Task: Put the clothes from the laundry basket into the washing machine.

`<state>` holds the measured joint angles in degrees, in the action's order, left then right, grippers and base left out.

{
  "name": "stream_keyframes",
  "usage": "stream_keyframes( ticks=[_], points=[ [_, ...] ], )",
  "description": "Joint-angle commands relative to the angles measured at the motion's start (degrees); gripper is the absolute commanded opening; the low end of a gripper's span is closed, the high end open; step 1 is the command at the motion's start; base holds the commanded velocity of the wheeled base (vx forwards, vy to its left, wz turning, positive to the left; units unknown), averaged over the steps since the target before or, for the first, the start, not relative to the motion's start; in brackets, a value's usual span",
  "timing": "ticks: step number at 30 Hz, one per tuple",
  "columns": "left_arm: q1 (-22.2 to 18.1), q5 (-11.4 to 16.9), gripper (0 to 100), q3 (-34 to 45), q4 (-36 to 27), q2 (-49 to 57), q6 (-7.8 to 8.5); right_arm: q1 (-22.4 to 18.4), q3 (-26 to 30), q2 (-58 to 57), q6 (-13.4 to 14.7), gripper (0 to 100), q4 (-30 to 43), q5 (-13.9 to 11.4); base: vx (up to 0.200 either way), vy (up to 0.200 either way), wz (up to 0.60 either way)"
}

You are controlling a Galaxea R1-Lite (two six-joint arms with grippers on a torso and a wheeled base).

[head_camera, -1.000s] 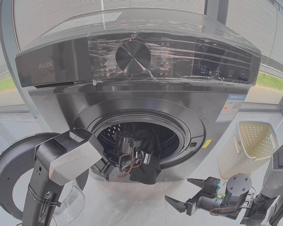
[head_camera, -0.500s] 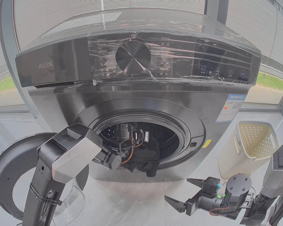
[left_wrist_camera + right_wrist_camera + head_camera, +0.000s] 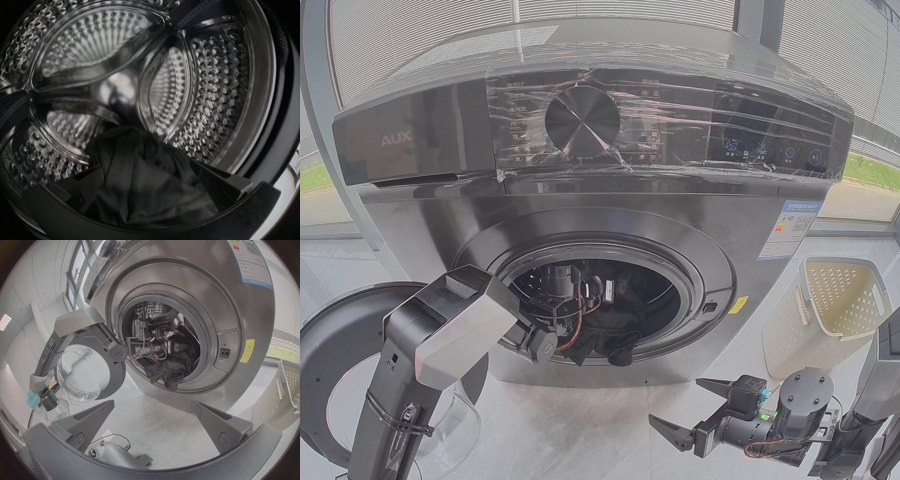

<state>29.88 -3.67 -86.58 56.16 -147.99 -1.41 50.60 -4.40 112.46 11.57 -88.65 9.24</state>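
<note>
Less black garment (image 3: 612,328) overhanging, more inside drum (image 3: 218,93)

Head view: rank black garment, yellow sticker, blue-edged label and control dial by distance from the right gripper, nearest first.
From the right gripper, low in front of the washer:
1. black garment, draped at the drum opening's lower lip.
2. yellow sticker, right of the opening.
3. blue-edged label, upper right of the front.
4. control dial, top centre.
</note>
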Motion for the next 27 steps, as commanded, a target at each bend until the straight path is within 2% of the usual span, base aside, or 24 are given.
stream_keyframes(
  ticks=[1, 6, 18, 19, 21, 27],
  points=[
    [1.32, 2.88, 100, 11.52, -2.9, 6.49, 0.1, 0.02, 0.01, 0.13, 0.03, 100, -0.03, -0.01, 0.0, 0.0, 0.0],
    [2.03, 5.25, 100, 18.99, -3.87, 7.72, 0.62, 0.2, 0.01, 0.57, 0.12, 100, -0.03, -0.01, 0.0, 0.0, 0.0],
    [1.94, 5.25, 100, 18.29, -3.43, 3.06, 0.89, 0.02, 0.01, 0.66, 0.12, 100, -0.03, -0.01, 0.0, 0.0, 0.0],
    [1.76, 5.08, 0, 18.11, -3.25, 2.18, 1.24, 0.11, 0.01, 0.66, 0.12, 100, -0.03, -0.01, 0.0, 0.0, 0.0],
    [1.5, 5.16, 0, 17.67, -2.99, 1.74, 1.77, 0.11, 0.01, 0.66, 0.12, 100, -0.03, -0.01, 0.0, 0.0, 0.0],
    [1.5, 4.99, 0, 17.32, -2.81, 1.83, 1.68, 0.02, 0.01, 0.57, 0.12, 100, -0.03, -0.01, 0.0, 0.0, 0.0]
  ],
)
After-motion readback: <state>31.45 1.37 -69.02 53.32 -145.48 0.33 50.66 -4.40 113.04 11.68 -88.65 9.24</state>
